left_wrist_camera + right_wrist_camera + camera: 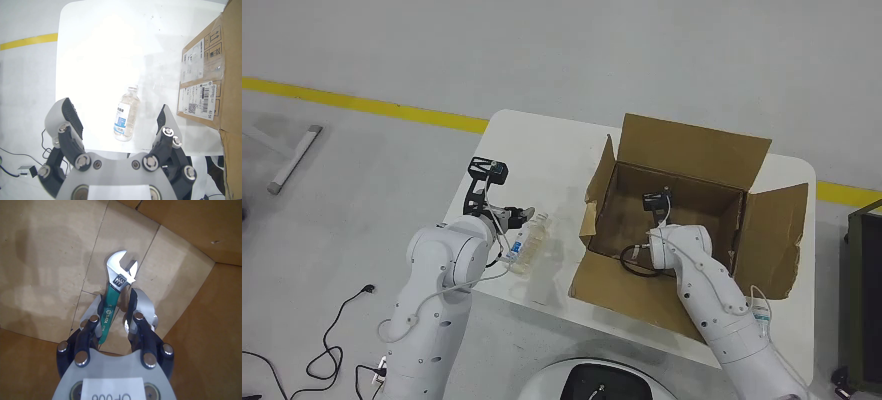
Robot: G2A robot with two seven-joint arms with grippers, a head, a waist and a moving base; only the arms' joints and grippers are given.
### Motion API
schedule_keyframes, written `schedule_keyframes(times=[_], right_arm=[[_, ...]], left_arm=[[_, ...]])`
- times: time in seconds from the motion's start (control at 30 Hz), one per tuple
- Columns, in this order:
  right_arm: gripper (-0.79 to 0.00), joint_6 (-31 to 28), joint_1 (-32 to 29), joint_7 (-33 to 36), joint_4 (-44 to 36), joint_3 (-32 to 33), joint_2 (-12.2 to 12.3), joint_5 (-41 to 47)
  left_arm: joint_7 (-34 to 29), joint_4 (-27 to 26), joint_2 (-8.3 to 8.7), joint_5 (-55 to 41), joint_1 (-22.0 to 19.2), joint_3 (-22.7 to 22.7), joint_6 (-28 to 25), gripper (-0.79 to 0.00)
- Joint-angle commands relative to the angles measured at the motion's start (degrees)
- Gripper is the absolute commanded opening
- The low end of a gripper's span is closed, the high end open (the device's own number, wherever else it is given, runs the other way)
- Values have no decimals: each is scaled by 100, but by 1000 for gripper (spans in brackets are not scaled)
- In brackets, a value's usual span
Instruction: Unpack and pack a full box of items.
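Observation:
A clear bottle (126,117) with a white and blue label lies on its side on the white table (105,47). My left gripper (115,106) hovers above it, open, fingers either side and not touching. From above, the bottle (531,243) lies left of the open cardboard box (697,150), just under the left gripper (524,216). My right arm (682,250) is down in the box. An adjustable wrench (117,275) with a green handle lies on the box floor (47,275). The right gripper (116,299) is open around the handle, which rests against one finger (100,303), with a gap to the other.
The box's labelled side wall (208,75) stands close beside the bottle. A black cable loop (637,262) hangs from my right arm's wrist, over the box near its front wall. Bare tabletop (532,150) stretches behind the bottle. A dark cabinet (867,290) stands at the right.

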Motion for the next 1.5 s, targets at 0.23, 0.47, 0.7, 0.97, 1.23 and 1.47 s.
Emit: schedule_keyframes(times=[0.23,0.47,0.7,0.97,1.23,1.47], right_arm=[[-736,-69,77,-82,204,-5,-74,81],[-785,-261,53,-284,138,-19,-109,49],[-785,-489,-88,-396,-202,31,-107,-109],[-785,-721,-519,-440,-1346,444,-48,-52],[-785,-1003,-1413,-935,-3229,1395,62,519],[-785,-1201,-2038,-1650,-3918,1962,105,971]], left_arm=[[0,0,0,0,0,0,0,0],[0,0,0,0,0,0,0,0],[0,0,0,0,0,0,0,0],[0,0,0,0,0,0,0,0],[0,0,0,0,0,0,0,0],[0,0,0,0,0,0,0,0]])
